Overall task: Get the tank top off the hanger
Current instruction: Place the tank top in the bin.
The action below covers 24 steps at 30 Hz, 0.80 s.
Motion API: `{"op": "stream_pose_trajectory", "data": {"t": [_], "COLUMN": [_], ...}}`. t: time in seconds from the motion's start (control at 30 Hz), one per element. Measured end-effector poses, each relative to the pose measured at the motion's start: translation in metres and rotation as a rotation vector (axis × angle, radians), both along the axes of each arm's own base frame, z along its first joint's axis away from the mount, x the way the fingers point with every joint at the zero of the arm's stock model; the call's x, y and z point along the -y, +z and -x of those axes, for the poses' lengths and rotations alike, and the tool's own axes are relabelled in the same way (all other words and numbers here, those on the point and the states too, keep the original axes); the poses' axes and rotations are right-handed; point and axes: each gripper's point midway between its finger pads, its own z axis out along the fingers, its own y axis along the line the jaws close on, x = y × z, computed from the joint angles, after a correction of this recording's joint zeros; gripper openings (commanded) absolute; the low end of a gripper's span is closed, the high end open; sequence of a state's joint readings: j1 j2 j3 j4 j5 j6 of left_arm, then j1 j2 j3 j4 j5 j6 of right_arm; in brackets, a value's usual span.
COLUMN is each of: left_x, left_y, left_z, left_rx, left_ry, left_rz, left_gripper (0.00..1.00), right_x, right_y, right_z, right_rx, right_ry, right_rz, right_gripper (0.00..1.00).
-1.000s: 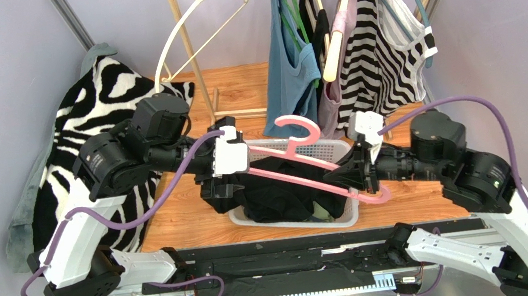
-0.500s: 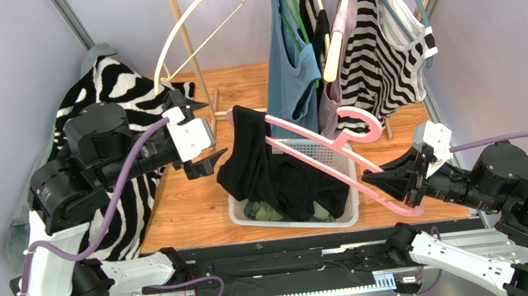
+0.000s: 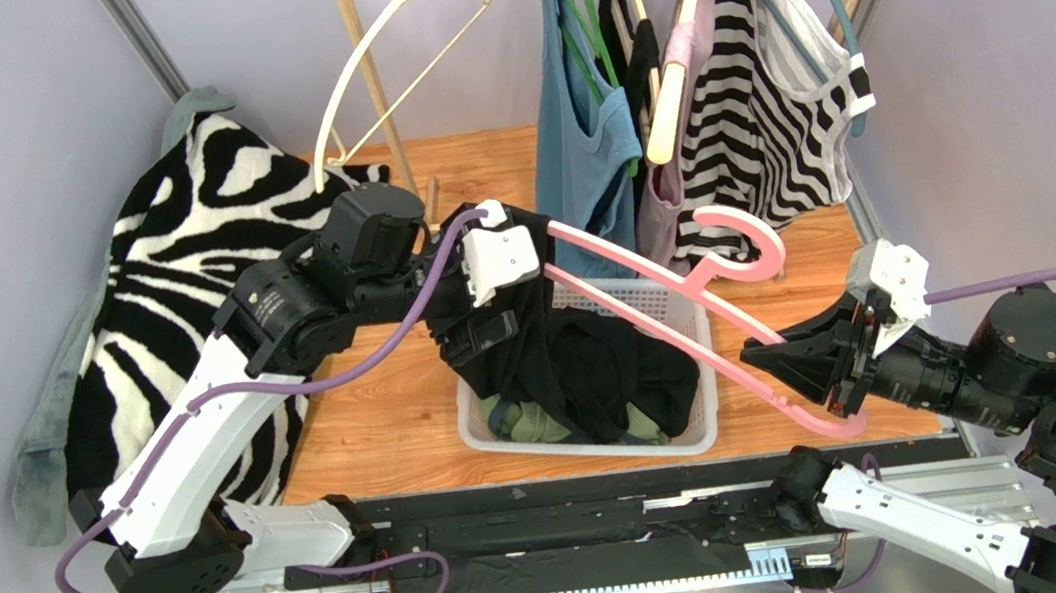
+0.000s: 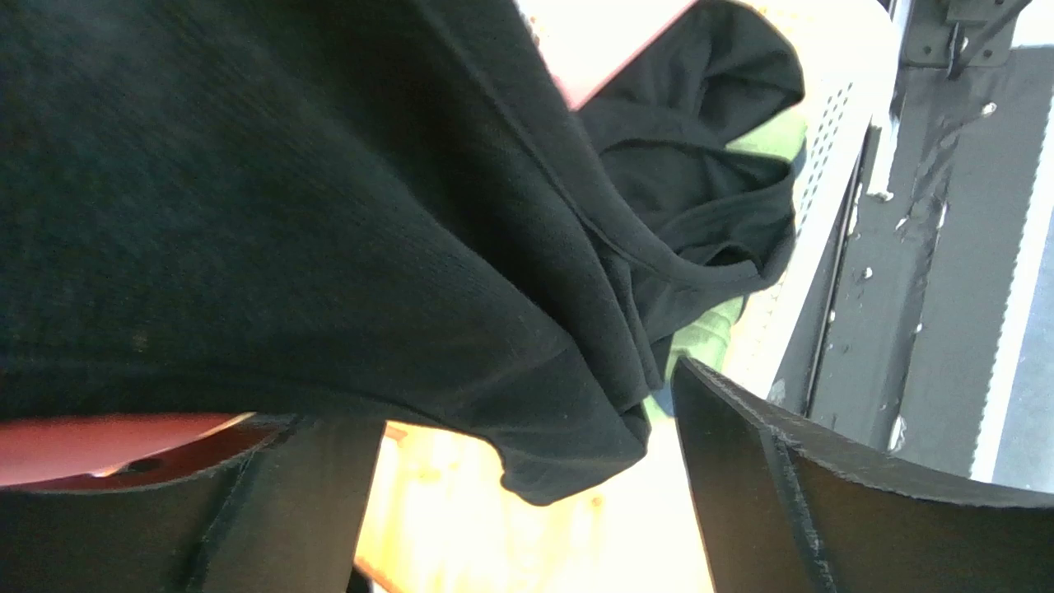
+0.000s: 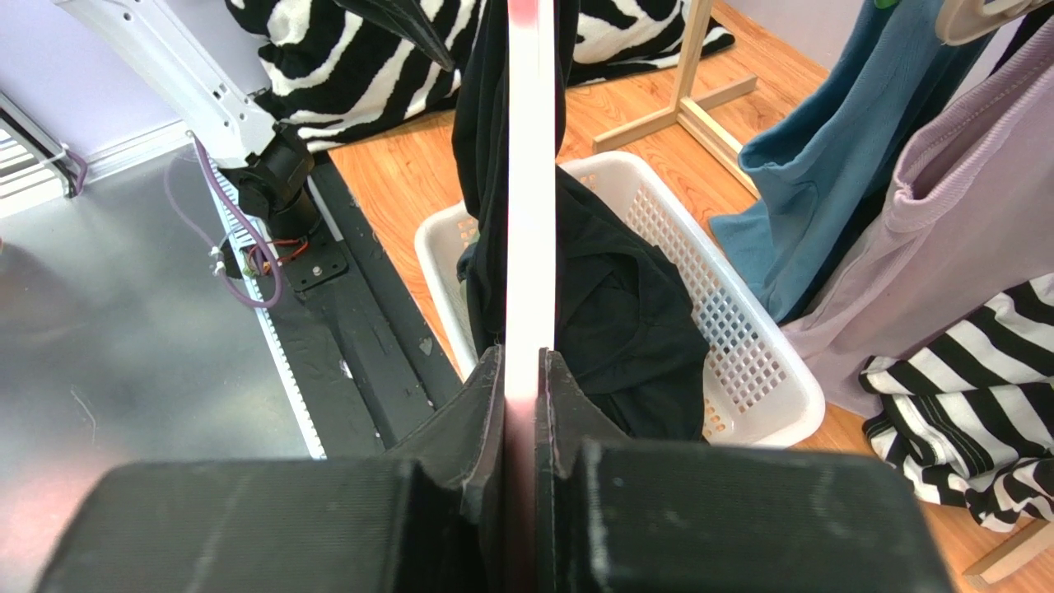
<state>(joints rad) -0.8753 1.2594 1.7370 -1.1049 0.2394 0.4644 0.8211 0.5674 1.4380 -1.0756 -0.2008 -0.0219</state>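
Observation:
A pink hanger [image 3: 674, 324] runs slantwise over the white basket, its hook [image 3: 746, 232] pointing up. My right gripper [image 3: 818, 359] is shut on its lower right end; in the right wrist view the jaws [image 5: 526, 371] pinch the pink bar [image 5: 530, 185] edge-on. The black tank top [image 3: 557, 354] hangs off the hanger's upper left end and droops into the basket. My left gripper [image 3: 487, 309] is open right against its upper left side. In the left wrist view the black cloth [image 4: 309, 222] fills the top, its hem hanging between the wide-apart fingers [image 4: 767, 494].
The white basket [image 3: 484, 438] holds black and green clothes. Behind it a wooden rack carries a blue tank top [image 3: 583, 139], a lilac top and striped tops [image 3: 755, 118]. A cream hanger [image 3: 399, 56] hangs on the post. A zebra-print cloth [image 3: 169, 280] lies left.
My left arm has swung right from beside the zebra cloth up to the tank top, still open. The right gripper and hanger shifted only slightly up and right.

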Motion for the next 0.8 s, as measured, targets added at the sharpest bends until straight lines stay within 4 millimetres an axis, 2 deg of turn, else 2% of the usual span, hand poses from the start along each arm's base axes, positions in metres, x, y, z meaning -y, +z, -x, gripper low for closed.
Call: {"op": "stream_pose_trajectory", "data": {"t": [0.03,0.07,0.1,0.13,0.37,0.57,0.7,0.8], "left_x": [0.002,0.003,0.006,0.009,0.016,0.004,-0.011,-0.016], "left_y": [0.0,0.001,0.004,0.008,0.037,0.052,0.079,0.102], "left_z": [0.0,0.0,0.0,-0.001,-0.007,-0.02,-0.038,-0.04], "left_rx": [-0.01,-0.017,-0.024,-0.025,0.017,0.042,0.102,0.136], "left_ry": [0.003,0.005,0.005,0.006,0.012,0.089,0.196,0.228], "left_rz": [0.006,0.011,0.02,0.032,0.103,0.134,0.189,0.241], "left_gripper": [0.46,0.3,0.04,0.0,0.0,0.0,0.0,0.0], "right_x": [0.001,0.001,0.002,0.002,0.009,0.024,0.038,0.05], "right_y": [0.001,0.001,0.0,0.0,-0.006,-0.009,-0.017,-0.022], "right_z": [0.0,0.001,0.001,0.001,-0.001,0.004,0.02,0.039], "right_rx": [0.001,0.001,-0.001,-0.003,-0.012,-0.009,-0.04,-0.055], "right_ry": [-0.001,-0.001,-0.002,-0.003,-0.038,-0.077,-0.078,-0.058], "right_rz": [0.0,0.0,0.002,0.005,0.024,0.029,0.014,-0.03], "right_gripper": [0.0,0.0,0.0,0.0,0.0,0.0,0.0,0.0]}}
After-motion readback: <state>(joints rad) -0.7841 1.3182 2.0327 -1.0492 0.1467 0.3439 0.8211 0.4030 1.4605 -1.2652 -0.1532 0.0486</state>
